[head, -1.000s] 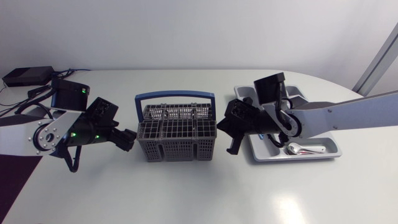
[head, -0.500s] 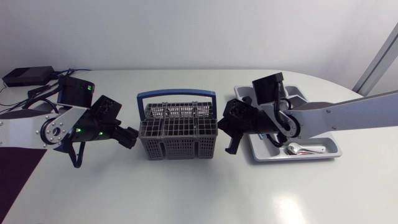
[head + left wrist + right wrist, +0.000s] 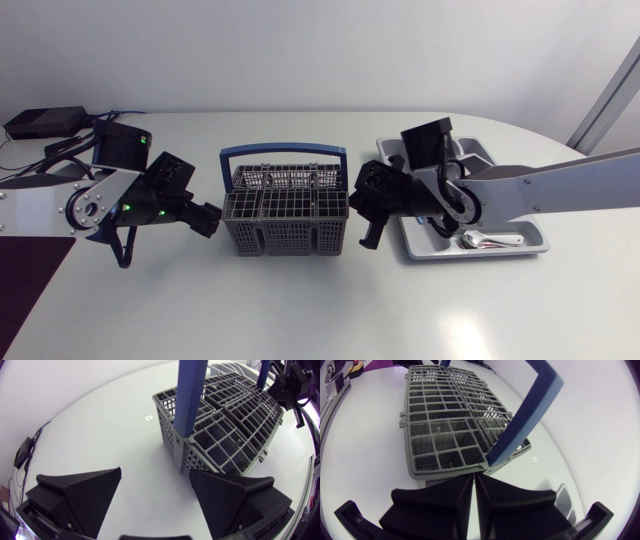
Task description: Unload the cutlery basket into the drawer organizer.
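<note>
The grey cutlery basket (image 3: 285,212) with its blue handle (image 3: 283,153) stands mid-table. No cutlery shows in the compartments I can see. My left gripper (image 3: 207,220) sits just off the basket's left end. It is open, and between its fingers (image 3: 155,495) only bare table shows, with the basket (image 3: 225,425) ahead. My right gripper (image 3: 372,235) hangs at the basket's right end, shut with nothing between its fingers (image 3: 474,495); the basket (image 3: 447,420) lies ahead of it. The grey drawer organizer (image 3: 470,254) lies behind the right arm, with a spoon (image 3: 492,240) in its near compartment.
A black box (image 3: 45,122) with cables lies at the back left corner. A dark purple mat (image 3: 25,275) covers the table's left edge. The white tabletop in front of the basket is bare.
My left arm has barely moved. The right arm has barely moved either. The basket has stayed put.
</note>
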`<state>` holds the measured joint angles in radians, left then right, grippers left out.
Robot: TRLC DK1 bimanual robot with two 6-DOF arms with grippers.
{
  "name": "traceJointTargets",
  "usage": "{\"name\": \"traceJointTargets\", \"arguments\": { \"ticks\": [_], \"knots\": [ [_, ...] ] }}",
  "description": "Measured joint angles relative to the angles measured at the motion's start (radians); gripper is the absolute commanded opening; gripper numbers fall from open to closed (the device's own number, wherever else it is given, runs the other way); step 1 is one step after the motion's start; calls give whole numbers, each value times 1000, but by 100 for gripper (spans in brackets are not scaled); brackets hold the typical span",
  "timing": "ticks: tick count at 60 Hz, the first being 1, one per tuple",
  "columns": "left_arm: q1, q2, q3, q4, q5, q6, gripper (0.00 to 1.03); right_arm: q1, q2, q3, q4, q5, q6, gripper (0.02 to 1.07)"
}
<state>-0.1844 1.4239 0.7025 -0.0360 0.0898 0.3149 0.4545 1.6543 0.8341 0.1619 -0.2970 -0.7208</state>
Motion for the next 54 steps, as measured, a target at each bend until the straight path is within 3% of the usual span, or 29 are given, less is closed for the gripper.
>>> {"name": "traceJointTargets", "arguments": {
  "ticks": [6,10,16,29,42,54],
  "knots": [
    [10,0,0,0,3,0,97,5,-22,-21,0,3,0,40],
    [14,0,0,0,4,0,97,10,-46,-43,2,6,0,43],
    [21,0,0,0,11,0,97,9,-80,-71,10,7,0,59],
    [9,-2,0,1,18,0,98,-24,-98,-83,23,-2,0,59],
    [-2,-29,0,0,18,-2,98,-18,-99,-83,29,22,0,43],
    [-2,-56,0,0,18,-4,98,-11,-95,-83,55,41,2,42]
  ]
}}
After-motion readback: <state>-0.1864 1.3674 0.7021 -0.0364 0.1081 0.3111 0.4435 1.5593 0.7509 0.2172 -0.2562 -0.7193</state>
